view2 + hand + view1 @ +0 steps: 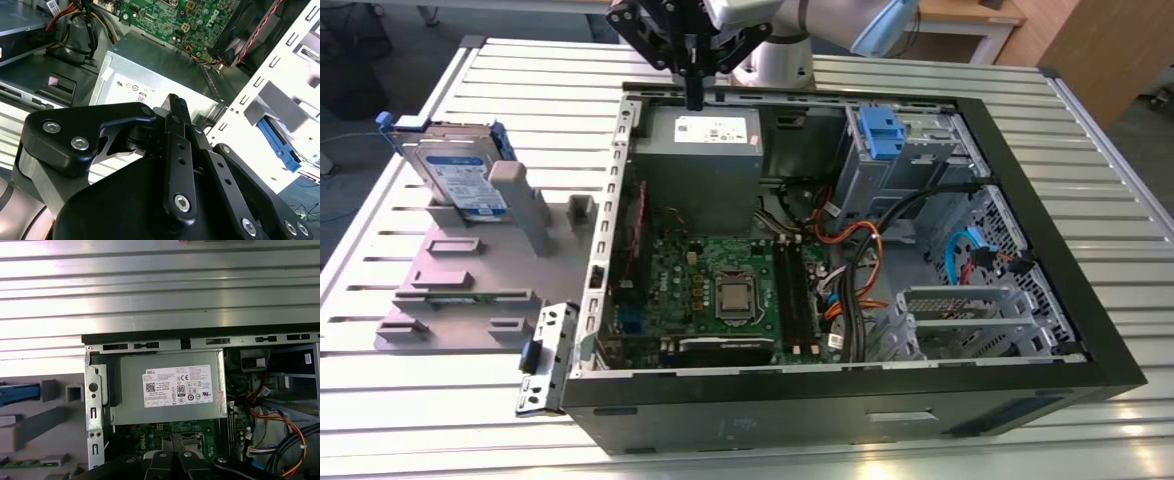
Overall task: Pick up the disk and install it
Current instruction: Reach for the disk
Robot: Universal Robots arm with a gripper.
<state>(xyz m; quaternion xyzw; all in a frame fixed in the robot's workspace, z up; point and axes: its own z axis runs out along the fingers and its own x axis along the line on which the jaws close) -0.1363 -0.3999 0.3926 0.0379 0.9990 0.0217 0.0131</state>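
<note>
A: Your gripper point(695, 98), fingers pressed together on nothing, hangs above the power supply point(704, 160) at the open case's point(854, 400) edge.
B: And the disk point(460, 175)?
A: Upright on the grey fixture point(467, 285), well apart, on the slatted metal table point(520, 80). The exterior view adds floor point(354, 90) and wooden furniture point(1081, 40).

Disk point(458, 165) base hidden behind grey fixture point(470, 278); apparently cut off in first wrist view.

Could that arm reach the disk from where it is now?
Probably yes: the disk stands upright on the holder outside the case, with nothing over it, and the end effector hangs above the case.
</note>
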